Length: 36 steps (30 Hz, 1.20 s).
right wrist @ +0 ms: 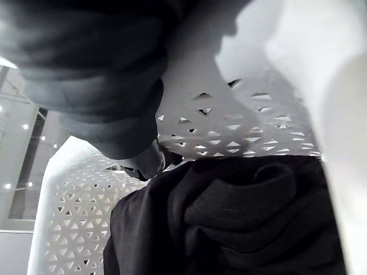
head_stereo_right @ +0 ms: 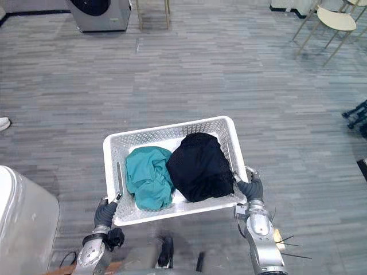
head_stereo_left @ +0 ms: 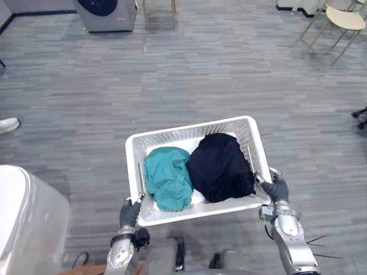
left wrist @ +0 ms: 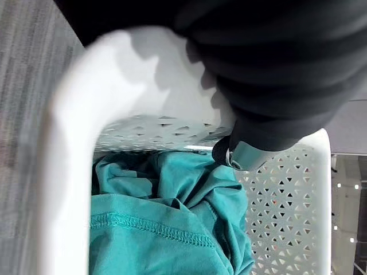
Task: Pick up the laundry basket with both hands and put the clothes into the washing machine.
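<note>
Laundry basket (head_stereo_left: 189, 129) looks lifted clear of the floor (head_stereo_left: 229, 69) in front of us, carried between our two hands. A teal garment (head_stereo_left: 167, 177) lies in its left half and a black garment (head_stereo_left: 221, 167) in its right, the two touching in the middle. Our left hand (head_stereo_left: 131, 213) sits at the near left corner and our right hand (head_stereo_left: 278, 189) at the right end. Each wrist view shows a dark-tipped finger (left wrist: 239, 156) hooked past the white handle (left wrist: 63, 143) to the inside, so we judge both hands curled round the handles. The step in hand is the carry. The washing machine (head_stereo_left: 108, 12) stands well apart at the far left, so we should hold both ends at one height, not let the load tip forward, and steer wide of the white appliance (head_stereo_left: 26, 217) at our left side. The eye views give us the route and the machine. The left wrist view adds the teal garment's stitched hem just beyond the handle, and the right wrist view shows the black garment lying against the perforated wall.
</note>
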Tool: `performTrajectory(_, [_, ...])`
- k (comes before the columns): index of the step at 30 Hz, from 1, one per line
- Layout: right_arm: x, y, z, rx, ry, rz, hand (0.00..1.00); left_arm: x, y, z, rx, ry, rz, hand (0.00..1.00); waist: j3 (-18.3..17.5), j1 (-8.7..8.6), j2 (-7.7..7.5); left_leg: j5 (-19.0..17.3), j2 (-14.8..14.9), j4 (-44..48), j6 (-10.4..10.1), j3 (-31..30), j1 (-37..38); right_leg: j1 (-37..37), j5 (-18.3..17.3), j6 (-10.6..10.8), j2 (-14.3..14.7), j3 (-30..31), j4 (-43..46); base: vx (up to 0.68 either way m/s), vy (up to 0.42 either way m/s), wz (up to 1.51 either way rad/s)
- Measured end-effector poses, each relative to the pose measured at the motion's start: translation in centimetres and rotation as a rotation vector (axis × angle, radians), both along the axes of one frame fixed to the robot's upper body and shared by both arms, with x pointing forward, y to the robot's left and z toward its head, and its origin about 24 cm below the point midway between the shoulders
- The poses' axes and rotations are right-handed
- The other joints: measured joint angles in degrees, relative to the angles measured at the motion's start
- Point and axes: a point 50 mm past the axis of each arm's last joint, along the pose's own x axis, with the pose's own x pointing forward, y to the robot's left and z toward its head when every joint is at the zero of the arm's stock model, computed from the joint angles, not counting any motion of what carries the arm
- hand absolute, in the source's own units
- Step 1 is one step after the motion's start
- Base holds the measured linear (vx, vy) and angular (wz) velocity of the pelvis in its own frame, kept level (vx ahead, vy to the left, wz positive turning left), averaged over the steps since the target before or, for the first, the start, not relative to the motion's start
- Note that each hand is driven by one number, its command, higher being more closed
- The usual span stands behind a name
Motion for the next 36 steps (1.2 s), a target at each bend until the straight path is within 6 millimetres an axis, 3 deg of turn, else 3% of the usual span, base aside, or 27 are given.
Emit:
performTrajectory(2, [0.1, 0.2, 0.0, 0.008, -0.005, 0.001, 1.00, 0.1, 0.2, 0.3, 0.014, -0.014, -0.007, 1.00, -0.4, -0.54, 0.75, -0.5, 0.2, -4.4, -0.1, -1.1, 5.2, -3.5, -1.4, -1.2, -0.5, -2.7, -0.8, 0.58, 0.063, 0.19])
performTrajectory(5, [0.8, 0.1, 0.7, 0.004, -0.044, 0.006, 1.00, 1.1, 0.4, 1.4, 0.037, -0.064, -0.027, 1.00, 0.1, -2.63, 2.23, -1.4, 2.2, -11.4, -1.7, -3.3, 11.0, -10.9, -0.3, -0.6, 2.3, -5.2, -18.5, 0.58, -0.018, 0.22])
performTrajectory(6, [0.7, 0.0, 0.7, 0.006, -0.044, 0.004, 1.00, 1.6, 0.3, 1.6, 0.054, -0.079, -0.038, 1.00, 0.2, -3.72, 2.73, -1.8, 3.3, -14.6, -3.3, -3.5, 14.8, -11.9, 8.0, 1.8, 4.3, -5.2, -38.3, 0.57, -0.064, 0.20])
performTrajectory(7, [0.7, 0.0, 0.7, 0.011, -0.042, 0.001, 1.00, 1.7, 0.4, 1.7, 0.063, -0.082, -0.043, 1.00, 0.0, -4.20, 1.93, -1.9, 2.8, -15.4, -3.8, -3.7, 16.2, -12.3, 11.1, 2.9, 4.3, -5.1, -44.3, 0.63, -0.107, 0.33])
performTrajectory(8, [0.6, -0.1, 0.6, 0.008, -0.040, -0.001, 1.00, 1.7, 0.4, 1.6, 0.067, -0.078, -0.048, 1.00, -0.1, -5.28, 1.34, -3.5, 2.5, -15.9, -6.6, -4.9, 19.5, -13.4, 15.4, 1.9, 4.1, -4.6, -50.3, 0.70, -0.157, 0.44])
performTrajectory(9, [0.2, -0.2, 0.3, 0.005, -0.023, -0.005, 1.00, 1.5, 0.3, 1.4, 0.067, -0.064, -0.052, 1.00, -0.7, -6.18, 0.38, -4.4, 2.3, -15.6, -8.3, -6.4, 23.2, -12.9, 17.7, -1.0, 4.0, -4.1, -53.2, 0.75, -0.190, 0.45])
performTrajectory(10, [0.0, -0.5, 0.2, -0.004, -0.015, -0.011, 1.00, 1.6, -0.1, 1.2, 0.054, -0.057, -0.054, 1.00, -1.0, -6.53, 1.44, -4.8, 3.2, -14.8, -8.9, -7.6, 24.6, -12.8, 24.7, -2.9, 4.6, -3.0, -51.0, 1.01, -0.246, 0.31])
performTrajectory(11, [-0.2, -1.2, 0.0, -0.026, 0.000, -0.024, 1.00, 1.8, -0.8, 0.9, 0.034, -0.049, -0.057, 1.00, -2.7, -6.32, 4.65, -4.5, 6.3, -9.3, -9.6, -9.7, 23.9, -14.5, 28.7, -4.7, 6.1, -4.7, -43.1, 0.85, -0.201, 0.05])
performTrajectory(12, [-0.2, -1.5, 0.1, -0.036, 0.000, -0.028, 1.00, 2.1, -1.1, 0.9, 0.038, -0.053, -0.064, 1.00, -2.8, -6.14, 6.15, -3.8, 7.5, -5.0, -10.9, -9.8, 22.7, -15.0, 26.9, -5.5, 6.8, -5.8, -39.8, 0.99, -0.248, -0.06])
performTrajectory(13, [0.0, -1.7, 0.3, -0.045, -0.006, -0.028, 1.00, 2.4, -1.3, 1.0, 0.042, -0.062, -0.069, 1.00, -2.6, -5.99, 7.81, 1.4, 9.7, 6.7, -16.6, -9.6, 18.4, -14.3, 22.0, -6.4, 8.3, -6.9, -35.4, 0.78, -0.232, -0.15])
performTrajectory(14, [0.0, -1.8, 0.3, -0.049, -0.005, -0.027, 1.00, 2.3, -1.4, 0.9, 0.042, -0.056, -0.068, 1.00, -1.8, -5.32, 8.40, 17.7, 11.5, 21.6, -20.0, -9.3, 12.7, -9.5, 17.8, -6.6, 10.1, -6.6, -35.0, 0.79, -0.238, -0.12])
performTrajectory(15, [0.0, -1.8, 0.3, -0.049, -0.002, -0.029, 1.00, 2.2, -1.4, 0.9, 0.039, -0.053, -0.068, 1.00, -1.6, -5.07, 8.82, 18.4, 12.5, 27.7, -20.5, -9.2, 10.3, -6.9, 16.7, -6.4, 10.7, -6.8, -35.8, 0.76, -0.197, -0.06])
performTrajectory(16, [-0.2, -1.8, 0.2, -0.045, 0.001, -0.036, 1.00, 2.1, -1.5, 0.9, 0.038, -0.053, -0.069, 1.00, -1.2, -4.61, 8.72, 15.7, 14.7, 39.9, -18.7, -8.2, 4.3, -1.2, 14.9, -6.8, 12.0, -6.9, -37.8, 0.70, -0.139, 0.00])
performTrajectory(17, [-0.1, -1.7, 0.4, -0.040, -0.009, -0.038, 1.00, 2.0, -1.3, 0.9, 0.041, -0.053, -0.069, 1.00, -0.7, -3.62, 7.96, 11.5, 15.7, 46.7, -13.7, -5.7, -1.5, 5.3, 12.9, -7.0, 12.4, -6.2, -40.4, 0.67, -0.113, -0.01])
performTrajectory(19, [0.1, -1.6, 0.9, -0.041, -0.033, -0.036, 1.00, 2.0, -1.2, 1.1, 0.043, -0.064, -0.068, 1.00, -0.1, -2.05, 7.11, 6.7, 15.6, 45.6, -11.1, -1.9, -8.0, 12.1, 11.0, -6.7, 12.3, -4.6, -44.8, 0.63, -0.026, -0.14])
performTrajectory(21, [0.4, -1.6, 1.4, -0.043, -0.056, -0.034, 1.00, 1.9, -1.2, 1.5, 0.037, -0.087, -0.063, 1.00, 0.2, -0.67, 6.62, 4.0, 13.3, 34.5, -8.9, -0.2, -15.0, 18.0, 9.6, -4.8, 11.6, -3.1, -49.9, 0.61, 0.074, -0.20])
performTrajectory(22, [0.7, -1.7, 1.5, -0.045, -0.062, -0.035, 1.00, 1.9, -1.3, 1.8, 0.035, -0.098, -0.063, 1.00, 0.2, 0.38, 6.60, 4.3, 10.9, 21.3, -9.3, -0.1, -16.6, 20.3, 8.8, -3.5, 10.6, -2.5, -51.9, 0.72, 0.218, -0.26])
performTrajectory(23, [1.2, -1.6, 1.5, -0.040, -0.065, -0.032, 1.00, 1.8, -1.2, 1.9, 0.033, -0.105, -0.058, 1.00, 0.2, 0.68, 6.63, 6.2, 8.9, 5.8, -11.5, -0.9, -18.0, 23.8, 7.3, -1.5, 9.6, -1.6, -54.1, 0.59, 0.196, -0.27])
performTrajectory(24, [1.5, -1.5, 1.4, -0.039, -0.064, -0.030, 1.00, 1.7, -1.2, 2.0, 0.034, -0.105, -0.056, 1.00, 0.2, 0.85, 6.63, 7.7, 8.4, 0.6, -12.7, -1.5, -18.2, 25.1, 6.8, -0.8, 9.2, -1.3, -55.0, 0.63, 0.239, -0.35])
performTrajectory(25, [1.6, -1.4, 1.1, -0.034, -0.051, -0.032, 1.00, 1.6, -1.2, 2.0, 0.037, -0.103, -0.057, 1.00, 0.3, 1.84, 5.78, 16.7, 7.2, -4.7, -12.1, -0.8, -16.8, 27.7, 5.2, 0.8, 7.7, -0.1, -56.2, 0.70, 0.263, -0.33])
performTrajectory(26, [1.6, -1.2, 0.6, -0.022, -0.031, -0.035, 1.00, 1.6, -1.1, 2.1, 0.043, -0.104, -0.056, 1.00, -0.8, 2.12, 3.46, 17.2, 4.2, -3.5, -5.8, 0.5, -15.8, 29.3, 4.6, 1.5, 4.9, 0.9, -56.3, 0.87, 0.314, -0.25])
performTrajectory(27, [1.7, -1.3, 0.6, -0.024, -0.030, -0.036, 1.00, 1.6, -1.2, 2.2, 0.040, -0.106, -0.054, 1.00, -1.1, 1.85, 2.95, 16.1, 3.7, -1.2, -3.3, 0.9, -16.5, 29.6, 4.6, 1.7, 4.1, 1.0, -55.7, 0.92, 0.339, -0.05])
performTrajectory(28, [1.6, -1.6, 0.5, -0.033, -0.024, -0.038, 1.00, 1.7, -1.4, 2.2, 0.034, -0.104, -0.055, 1.00, -1.1, 1.89, 2.76, 12.1, 3.6, 3.6, -0.8, 2.2, -17.1, 28.7, 4.5, 2.7, 2.8, 1.9, -51.0, 0.61, 0.241, -0.06])
performTrajectory(29, [1.6, -1.6, 0.2, -0.032, -0.013, -0.040, 1.00, 1.6, -1.4, 2.1, 0.034, -0.095, -0.055, 1.00, -1.3, 2.22, 2.26, 10.3, 3.3, 5.0, -0.3, 3.3, -16.3, 26.5, 4.2, 3.5, 1.9, 2.9, -44.6, 0.70, 0.301, -0.25])
performTrajectory(31, [1.2, -1.5, -0.3, -0.040, 0.010, -0.046, 1.00, 1.4, -1.3, 1.9, 0.047, -0.079, -0.069, 1.00, -1.0, 1.83, 1.60, 4.9, 1.0, 3.9, -0.2, 3.5, -9.4, 15.1, 8.2, 10.0, -1.6, 6.9, -13.6, 0.61, 0.268, -0.23])
performTrajectory(33, [-0.2, -1.2, -1.6, -0.015, 0.059, -0.066, 1.00, 1.2, -1.1, 1.8, 0.056, -0.063, -0.072, 1.00, -0.5, 0.11, 1.06, 2.4, -1.8, -0.4, -0.2, 2.7, 0.8, 8.0, 6.6, 5.8, -3.3, 7.0, 6.9, 0.54, 0.197, 0.14])
performTrajectory(36, [-0.9, -1.0, -2.1, 0.003, 0.078, -0.078, 1.00, 1.3, -0.9, 2.1, 0.080, -0.074, -0.094, 1.00, -0.6, -1.71, 1.36, 2.3, -2.3, -8.1, -0.5, 0.4, 10.1, 0.2, 2.5, 3.0, -2.8, 0.1, 6.4, 0.61, 0.153, 0.23])
